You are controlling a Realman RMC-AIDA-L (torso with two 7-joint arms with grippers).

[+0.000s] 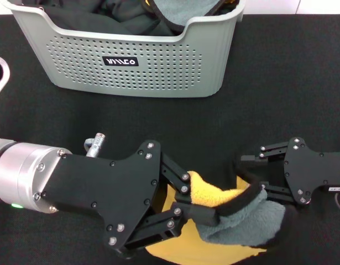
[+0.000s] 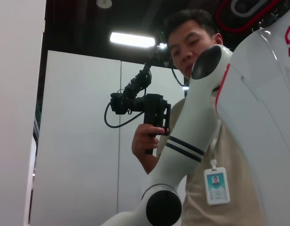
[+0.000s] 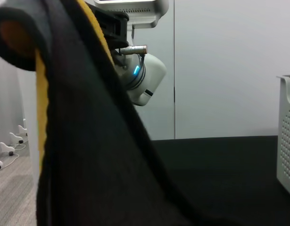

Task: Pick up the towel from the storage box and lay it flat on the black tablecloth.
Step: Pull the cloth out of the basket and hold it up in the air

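item count: one storage box; one black tablecloth; two towels, one near the grippers and one in the box; two grippers, left gripper and right gripper; one person; one handheld camera rig.

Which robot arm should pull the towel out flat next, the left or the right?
Probably both. The left tool grips the towel on its yellow side and the right tool is still closing by its grey-green side, above the black tablecloth. If only one moves, the right looks better: bare cloth lies beside it.
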